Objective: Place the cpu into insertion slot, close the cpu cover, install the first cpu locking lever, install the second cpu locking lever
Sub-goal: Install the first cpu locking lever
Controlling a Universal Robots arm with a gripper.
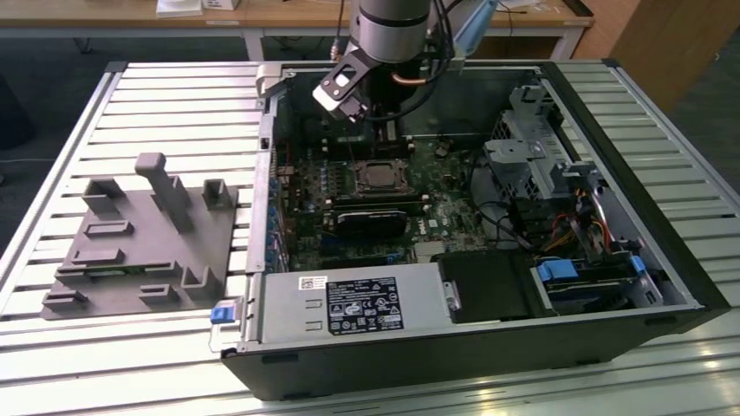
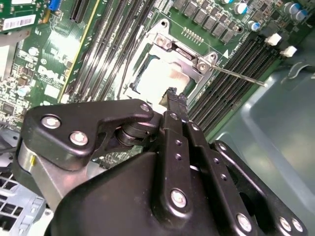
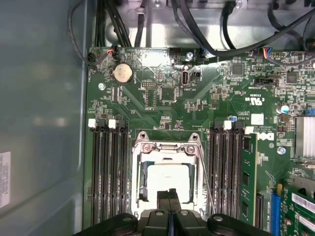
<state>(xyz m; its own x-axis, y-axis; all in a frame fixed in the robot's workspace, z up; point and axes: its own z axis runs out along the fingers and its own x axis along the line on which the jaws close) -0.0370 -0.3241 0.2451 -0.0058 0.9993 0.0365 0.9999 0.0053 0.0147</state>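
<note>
I find the cpu (image 3: 167,179), a pale grey square with a dull metal top, seated flat in the insertion slot (image 3: 142,183), the square black socket on the green board between two banks of long memory slots. The cpu cover (image 3: 166,147), a bright silver frame with a cut-out middle, lies flat over the socket, and the chip shows through its opening. One cpu locking lever (image 2: 241,76), a thin steel rod, angles away from the cover's corner across the neighbouring memory slots.
</note>
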